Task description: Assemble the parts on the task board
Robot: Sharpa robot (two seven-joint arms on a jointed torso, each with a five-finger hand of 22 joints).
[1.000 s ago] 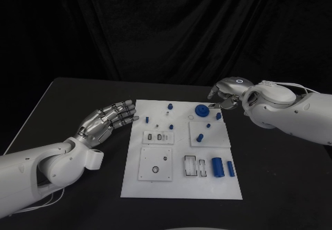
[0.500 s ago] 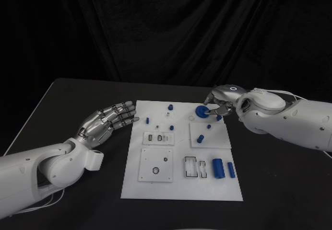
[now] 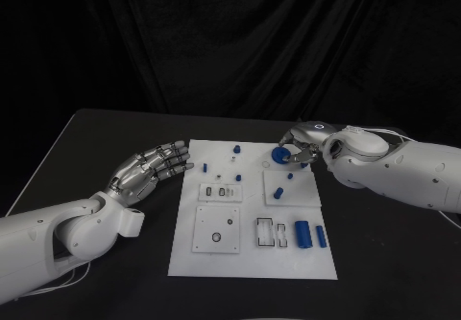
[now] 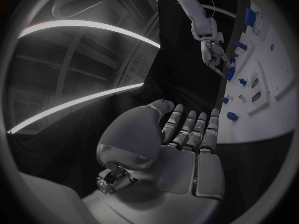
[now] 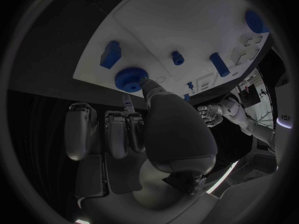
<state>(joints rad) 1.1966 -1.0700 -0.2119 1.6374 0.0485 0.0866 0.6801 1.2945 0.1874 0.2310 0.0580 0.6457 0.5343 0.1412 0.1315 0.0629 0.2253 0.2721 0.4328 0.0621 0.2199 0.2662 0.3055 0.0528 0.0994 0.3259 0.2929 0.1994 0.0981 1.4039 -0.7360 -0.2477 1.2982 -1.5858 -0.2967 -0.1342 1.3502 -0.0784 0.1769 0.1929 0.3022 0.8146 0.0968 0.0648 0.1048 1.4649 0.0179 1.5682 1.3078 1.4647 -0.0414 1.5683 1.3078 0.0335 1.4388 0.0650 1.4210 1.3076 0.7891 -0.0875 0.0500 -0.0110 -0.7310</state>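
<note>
My right hand reaches around the blue gear at the upper right of the white board; my left hand hovers spread, holding nothing.

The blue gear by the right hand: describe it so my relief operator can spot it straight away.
Start at the white task board mid-table and go to its far right corner, where the right hand reaches in. The blue gear lies at its fingertips: round, flat and toothed, unlike the slim blue pegs nearby.
</note>
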